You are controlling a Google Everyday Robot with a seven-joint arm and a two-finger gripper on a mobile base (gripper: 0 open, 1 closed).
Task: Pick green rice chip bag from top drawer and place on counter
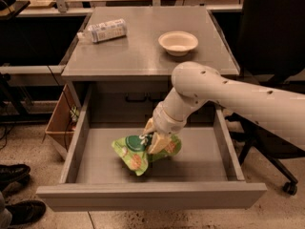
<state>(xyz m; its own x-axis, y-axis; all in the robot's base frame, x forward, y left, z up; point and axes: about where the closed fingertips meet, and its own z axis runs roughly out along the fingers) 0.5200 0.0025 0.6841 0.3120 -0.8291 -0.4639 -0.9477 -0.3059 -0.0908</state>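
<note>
The top drawer (151,195) is pulled out wide under the grey counter (136,56). The green rice chip bag (135,154) is in the drawer's middle, crumpled and tilted, its lower corner just over the drawer floor. My gripper (154,140) reaches down into the drawer from the right on a white arm. Its tan fingers (157,144) are closed on the bag's upper right part. The arm hides part of the bag's top edge.
On the counter lie a clear plastic bottle with a white label (104,31) at the back left and a white bowl (178,42) at the back right. A cardboard box (59,121) stands left of the cabinet, an office chair (274,42) to the right, shoes (14,173) at the lower left.
</note>
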